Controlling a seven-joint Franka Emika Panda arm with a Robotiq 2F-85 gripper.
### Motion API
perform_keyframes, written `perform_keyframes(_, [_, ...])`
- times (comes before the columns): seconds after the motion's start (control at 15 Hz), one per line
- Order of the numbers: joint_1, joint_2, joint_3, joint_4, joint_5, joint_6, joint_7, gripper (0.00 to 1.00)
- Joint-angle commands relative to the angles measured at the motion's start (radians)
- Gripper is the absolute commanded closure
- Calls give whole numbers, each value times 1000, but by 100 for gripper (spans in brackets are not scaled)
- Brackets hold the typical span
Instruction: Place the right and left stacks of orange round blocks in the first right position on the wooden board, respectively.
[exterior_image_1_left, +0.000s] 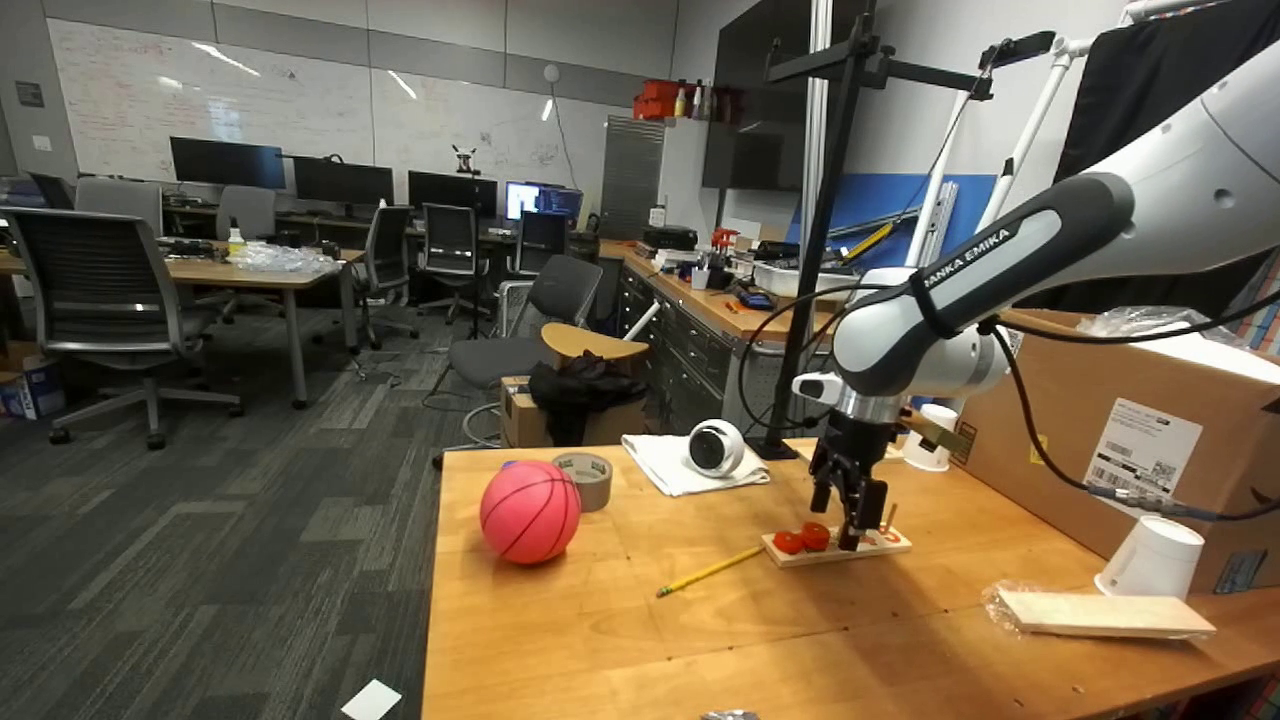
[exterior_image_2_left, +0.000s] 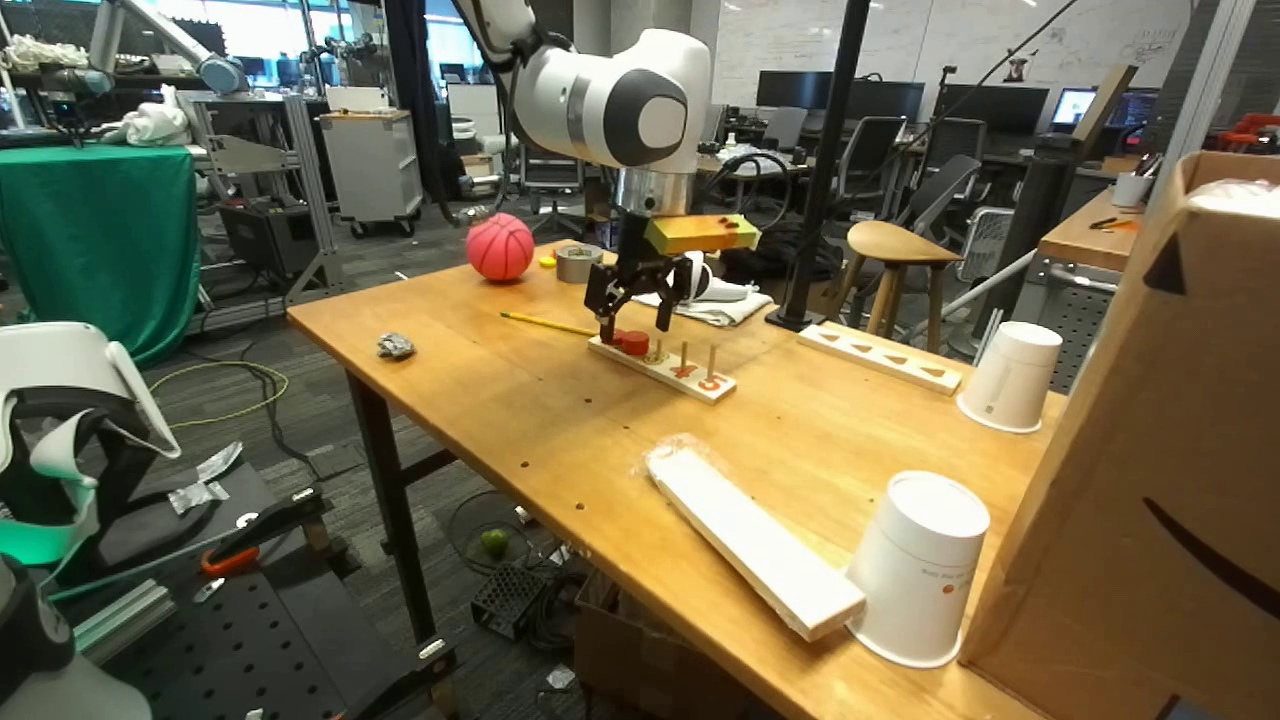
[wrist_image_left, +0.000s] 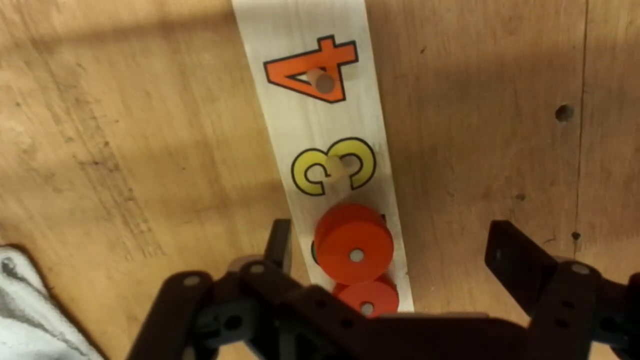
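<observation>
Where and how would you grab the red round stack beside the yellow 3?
Probably the curved sides of the red round stack, from above, pinching across the width of the wooden board: a peg tip shows through the stack's top, so it should slide off upward; another red disc crowds it lengthwise. In the wrist view, the open end effector straddles it.

A scribbled whiteboard (exterior_image_1_left: 300, 115) spanned much of the grey wall (exterior_image_1_left: 440, 45), streaks of light (exterior_image_1_left: 226, 58) glaring on it; below, monitors (exterior_image_1_left: 345, 185) — most of them dark — stood in a row, with office chairs (exterior_image_1_left: 100, 275) and a wood-topped desk (exterior_image_1_left: 205, 271) nearer; the floor (exterior_image_1_left: 250, 560) was carpeted in patterned grey; a wooden stool (exterior_image_2_left: 900, 243) stood beyond the wooden worktop (exterior_image_1_left: 560, 650); in an exterior view, a green cloth (exterior_image_2_left: 95, 250) hung in folds, a wheeled grey cabinet (exterior_image_2_left: 370, 170) stood past it, and bright windows (exterior_image_2_left: 455, 42) showed farther back.
</observation>
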Motion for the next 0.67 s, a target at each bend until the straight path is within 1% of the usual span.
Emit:
perform_keyframes(0.0, [7, -44, 20, -64, -23, 81, 32, 0])
perform_keyframes(0.27, [27, -26, 31, -59, -44, 141, 40, 0])
perform_keyframes(0.6, [54, -1, -11, -37, -188, 150, 106, 0])
